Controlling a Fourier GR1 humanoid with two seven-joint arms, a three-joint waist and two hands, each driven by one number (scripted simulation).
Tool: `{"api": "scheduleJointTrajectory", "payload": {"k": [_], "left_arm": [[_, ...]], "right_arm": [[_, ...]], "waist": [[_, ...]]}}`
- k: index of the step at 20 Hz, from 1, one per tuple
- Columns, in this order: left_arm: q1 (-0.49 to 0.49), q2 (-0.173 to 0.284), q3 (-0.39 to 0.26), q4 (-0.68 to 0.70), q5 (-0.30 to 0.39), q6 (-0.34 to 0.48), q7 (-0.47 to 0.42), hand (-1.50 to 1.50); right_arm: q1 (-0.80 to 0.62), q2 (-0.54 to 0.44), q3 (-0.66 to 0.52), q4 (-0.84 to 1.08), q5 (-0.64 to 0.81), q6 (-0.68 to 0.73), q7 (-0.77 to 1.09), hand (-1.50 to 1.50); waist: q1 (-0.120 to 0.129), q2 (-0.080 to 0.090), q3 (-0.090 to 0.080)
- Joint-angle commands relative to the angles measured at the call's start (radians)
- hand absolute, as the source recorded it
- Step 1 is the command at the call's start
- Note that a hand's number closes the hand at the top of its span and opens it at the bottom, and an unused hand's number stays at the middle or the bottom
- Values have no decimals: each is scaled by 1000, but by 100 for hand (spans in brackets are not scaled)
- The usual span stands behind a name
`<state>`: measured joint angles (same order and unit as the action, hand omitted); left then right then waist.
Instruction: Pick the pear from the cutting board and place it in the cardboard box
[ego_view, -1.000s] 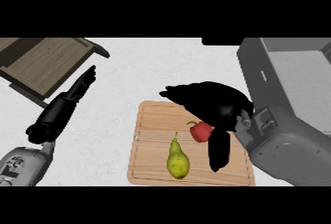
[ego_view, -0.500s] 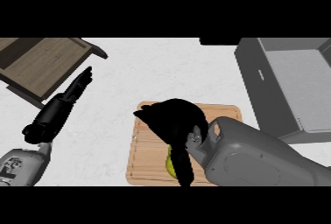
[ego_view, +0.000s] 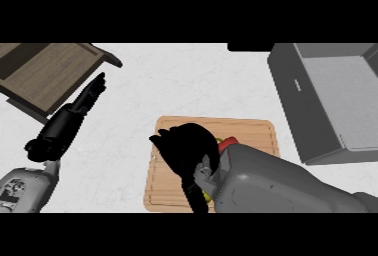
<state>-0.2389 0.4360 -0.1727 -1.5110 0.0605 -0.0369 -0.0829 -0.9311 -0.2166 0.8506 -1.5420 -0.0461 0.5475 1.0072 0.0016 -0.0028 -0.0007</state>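
Two hands in view over a pale desk (ego_view: 184, 85). Right hand (ego_view: 188, 147) sits low over the board (ego_view: 247, 130), palm down, fingers pointing up and to the left over the board's left edge; grey forearm comes in from the lower right and covers much of the board's right half. Pear (ego_view: 210, 196): only a thin yellow-green sliver shows under the wrist, near the board's bottom edge, rest hidden by hand & forearm. It lies on the board, not in the box. Can't tell whether the fingers actually close on it or just hover above; contact point is covered. A bit of red item (ego_view: 229, 141) peeks out just right of the hand, also on the board, mostly hidden.

Left hand (ego_view: 87, 99) rests at the left side, fingers straight and together, pointing up and to the right, holding nothing. Its tip lies close to the corner of a wooden crate (ego_view: 44, 70) at the top left; can't say if touching. Left forearm's grey shell shows at the bottom-left corner.

Box (ego_view: 325, 90) stands at the right, grey walls, open top, inside bare as far as seen. It sits just beside the board's right edge, w/ a narrow strip of desk between. Dark object at the top edge, centre-right, too cut off to identify.
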Motion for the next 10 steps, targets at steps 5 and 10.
{"api": "scheduleJointTrajectory", "payload": {"k": [5,10], "left_arm": [[-21,-32,29,58,-26,-27,-35,0],[-7,-33,39,-31,-15,-30,42,0]], "right_arm": [[30,83,2,39,122,50,101,-150],[75,55,33,63,168,93,73,-150]], "waist": [[-3,2,0],[0,0,1]]}}
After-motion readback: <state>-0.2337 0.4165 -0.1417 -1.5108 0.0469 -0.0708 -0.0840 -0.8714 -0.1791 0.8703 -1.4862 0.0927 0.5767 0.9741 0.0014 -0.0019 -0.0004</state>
